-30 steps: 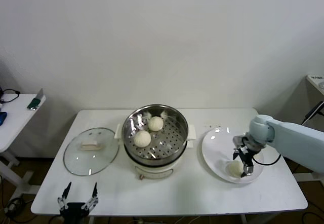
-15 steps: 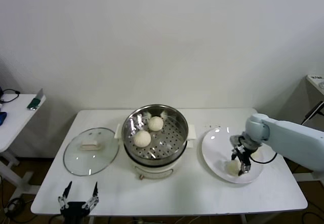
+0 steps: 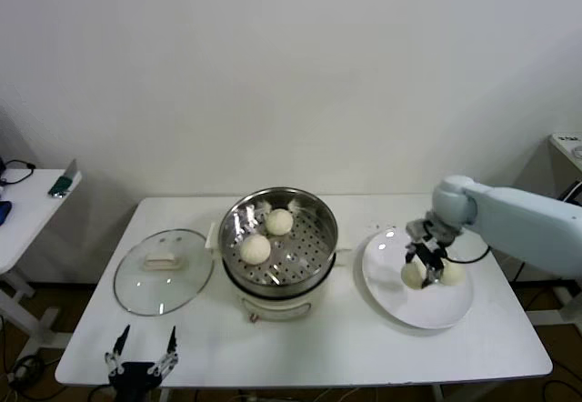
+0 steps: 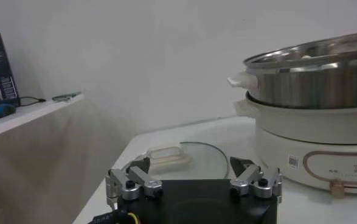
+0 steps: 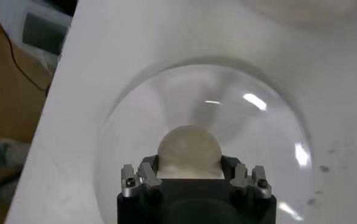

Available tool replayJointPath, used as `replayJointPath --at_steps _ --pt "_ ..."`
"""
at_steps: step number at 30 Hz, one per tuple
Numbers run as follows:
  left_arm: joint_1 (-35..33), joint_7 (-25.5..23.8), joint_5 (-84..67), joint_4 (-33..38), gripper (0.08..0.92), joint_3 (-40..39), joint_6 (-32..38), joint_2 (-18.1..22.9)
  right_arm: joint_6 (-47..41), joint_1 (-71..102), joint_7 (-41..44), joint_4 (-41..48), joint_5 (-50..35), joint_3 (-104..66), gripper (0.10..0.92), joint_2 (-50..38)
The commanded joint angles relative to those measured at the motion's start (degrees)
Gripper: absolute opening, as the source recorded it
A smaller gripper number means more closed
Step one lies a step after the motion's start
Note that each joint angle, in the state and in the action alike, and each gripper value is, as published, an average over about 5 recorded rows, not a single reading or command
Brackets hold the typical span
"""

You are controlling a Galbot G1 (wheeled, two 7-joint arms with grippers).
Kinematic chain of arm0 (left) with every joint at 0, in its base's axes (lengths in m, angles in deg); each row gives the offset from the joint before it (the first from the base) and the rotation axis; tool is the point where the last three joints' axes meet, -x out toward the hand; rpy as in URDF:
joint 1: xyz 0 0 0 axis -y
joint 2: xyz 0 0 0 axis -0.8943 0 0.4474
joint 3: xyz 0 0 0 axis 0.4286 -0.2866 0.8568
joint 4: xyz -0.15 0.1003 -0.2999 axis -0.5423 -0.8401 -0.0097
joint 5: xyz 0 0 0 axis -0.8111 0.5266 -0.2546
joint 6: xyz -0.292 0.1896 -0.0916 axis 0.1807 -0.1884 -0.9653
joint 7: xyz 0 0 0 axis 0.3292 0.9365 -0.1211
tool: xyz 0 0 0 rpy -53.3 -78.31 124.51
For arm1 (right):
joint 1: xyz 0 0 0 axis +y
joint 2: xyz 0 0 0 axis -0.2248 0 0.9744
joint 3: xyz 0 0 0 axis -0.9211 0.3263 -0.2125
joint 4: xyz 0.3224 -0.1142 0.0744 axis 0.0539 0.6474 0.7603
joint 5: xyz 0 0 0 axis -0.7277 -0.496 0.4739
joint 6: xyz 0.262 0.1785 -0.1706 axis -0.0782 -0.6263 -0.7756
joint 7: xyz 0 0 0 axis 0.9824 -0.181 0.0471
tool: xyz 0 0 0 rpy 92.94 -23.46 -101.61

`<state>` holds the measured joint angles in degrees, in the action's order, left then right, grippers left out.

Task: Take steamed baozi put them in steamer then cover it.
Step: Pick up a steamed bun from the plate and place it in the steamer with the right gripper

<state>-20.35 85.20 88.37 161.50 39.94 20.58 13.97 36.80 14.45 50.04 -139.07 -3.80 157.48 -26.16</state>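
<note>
Head view: white counter (image 3: 300, 347) carrying the steamer (image 3: 279, 243) at centre, two steamed baozi (image 3: 255, 249) resting on its perforated floor, one toward 12 o'clock (image 3: 279, 222), the other nearer the middle. Cover (image 3: 164, 271) lying flat at 9 o'clock of the steamer, just beside it, cream handle up. White plate (image 3: 409, 306) at 3 o'clock of the steamer, close to its side handle. Right end effector (image 3: 421, 266) above the plate, clenched on a third baozi (image 3: 414, 275), apparently raised off the plate; a fourth baozi (image 3: 452, 273) just beside it at 3 o'clock. Left end effector (image 3: 139, 358) parked low at the counter's near edge, at 6 o'clock of the cover, fingers spread and released, nothing between them. Left wrist view: left end effector (image 4: 193, 182) wide apart and idle; beyond it the cover (image 4: 184, 158) flat on the counter (image 4: 166, 137), and the steamer (image 4: 312, 79) seated in its white pot base, bun tops barely showing over the rim. Right wrist view: right end effector (image 5: 189, 175) grasping a baozi (image 5: 188, 148) between its fingers, the plate (image 5: 257, 140) below, bare counter (image 5: 105, 55) around it.
</note>
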Motion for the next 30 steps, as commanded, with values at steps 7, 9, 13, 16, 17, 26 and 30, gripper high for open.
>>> replayJointPath --at_steps 7,9,13,16,17,26,30 --pt "0.79 -0.04 0.35 1.5 0.823 -0.47 -0.71 -0.03 28.1 -21.02 4.86 -2.14 1.51 0.95 0.673 17.08" --pt "0.79 -0.03 0.09 1.87 0.823 -0.28 -0.87 -0.03 29.22 -20.31 5.05 -2.0 2.41 -0.58 0.676 19.76" --pt "0.7 0.01 -0.5 1.84 0.823 0.05 -0.93 0.0 30.53 -17.08 5.32 -2.11 5.54 -3.91 0.679 24.93" --pt "0.49 0.02 -0.49 1.57 0.823 0.18 -0.72 0.08 31.04 -14.15 5.44 -1.58 7.34 -4.88 0.679 28.26" --pt "0.37 0.05 -0.56 1.49 0.823 0.24 -0.64 0.08 31.34 -13.11 5.48 -1.42 8.4 -5.01 0.679 29.21" --pt "-0.46 0.14 -0.98 0.96 0.823 0.72 -0.18 -0.4 32.28 -2.94 5.98 -2.0 16.53 -6.76 0.679 34.26" --pt "0.02 0.13 -0.91 0.54 0.823 0.83 -0.42 -0.65 32.13 -0.29 6.09 -2.01 17.35 -6.88 0.681 35.42"
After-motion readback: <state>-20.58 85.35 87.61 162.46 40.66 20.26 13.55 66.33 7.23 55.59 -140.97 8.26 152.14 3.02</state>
